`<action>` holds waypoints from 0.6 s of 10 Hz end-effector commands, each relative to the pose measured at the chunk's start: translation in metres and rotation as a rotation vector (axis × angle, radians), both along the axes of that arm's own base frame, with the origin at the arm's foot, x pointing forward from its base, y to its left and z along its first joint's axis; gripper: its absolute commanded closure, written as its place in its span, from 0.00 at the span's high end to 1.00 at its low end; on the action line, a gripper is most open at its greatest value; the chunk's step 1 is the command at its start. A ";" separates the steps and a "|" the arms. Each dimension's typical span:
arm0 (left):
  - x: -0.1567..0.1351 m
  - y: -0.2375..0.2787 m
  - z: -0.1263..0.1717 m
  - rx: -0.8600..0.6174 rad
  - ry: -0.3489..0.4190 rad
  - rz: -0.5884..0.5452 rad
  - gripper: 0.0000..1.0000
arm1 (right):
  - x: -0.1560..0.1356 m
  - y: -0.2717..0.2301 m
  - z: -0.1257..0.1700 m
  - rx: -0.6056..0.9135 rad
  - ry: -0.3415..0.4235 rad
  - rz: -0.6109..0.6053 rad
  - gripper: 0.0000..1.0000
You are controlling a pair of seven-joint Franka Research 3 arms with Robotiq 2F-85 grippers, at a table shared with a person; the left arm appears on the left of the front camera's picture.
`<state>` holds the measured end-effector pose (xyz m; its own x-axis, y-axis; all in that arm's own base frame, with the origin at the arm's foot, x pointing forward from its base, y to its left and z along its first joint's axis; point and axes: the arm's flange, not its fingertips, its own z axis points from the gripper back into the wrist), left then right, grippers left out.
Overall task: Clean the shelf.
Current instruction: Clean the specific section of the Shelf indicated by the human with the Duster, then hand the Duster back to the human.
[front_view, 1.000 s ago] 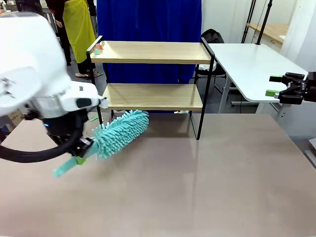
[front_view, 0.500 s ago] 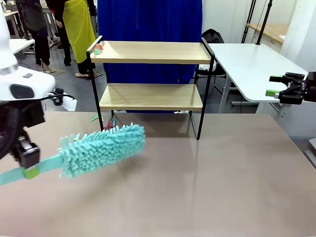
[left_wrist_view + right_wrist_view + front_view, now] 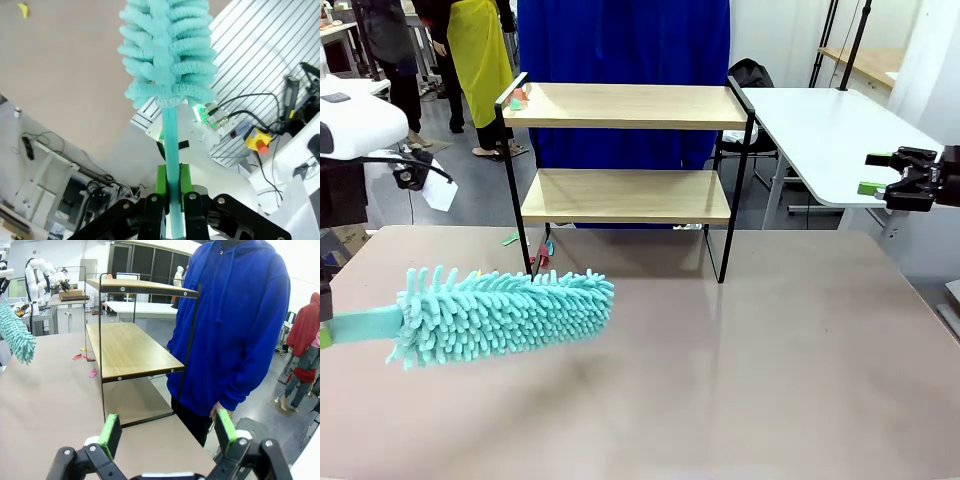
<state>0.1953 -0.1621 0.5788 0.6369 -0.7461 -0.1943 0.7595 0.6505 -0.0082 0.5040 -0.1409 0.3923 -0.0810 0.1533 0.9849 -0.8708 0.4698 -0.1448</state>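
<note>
- The left hand (image 3: 170, 200) is clamped on the flat teal handle of a microfibre duster (image 3: 505, 312), whose fluffy head is held level well above the table (image 3: 740, 380).
- The right hand (image 3: 167, 432) is held with its pads wide apart and nothing between them, at the table's right side.
- The shelf (image 3: 625, 195) stands at the table's far edge, both wooden boards bare apart from a small scrap on the top board's left end.
- Risk, as judged: the thin handle could twist in the grip, or the head could snag the black frame and shove the light shelf.
- Small coloured scraps (image 3: 86, 365) are seen near the shelf's legs; a person in a blue hoodie (image 3: 235, 325) stands behind it.
</note>
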 end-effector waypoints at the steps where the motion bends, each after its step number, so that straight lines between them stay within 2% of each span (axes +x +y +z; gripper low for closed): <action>1: 0.001 0.006 -0.009 -0.019 -0.010 0.036 0.13 | 0.000 0.001 0.003 -0.001 -0.006 0.000 1.00; 6: 0.001 0.006 -0.009 -0.019 -0.010 0.036 0.13 | 0.000 0.001 0.003 -0.001 -0.006 0.000 1.00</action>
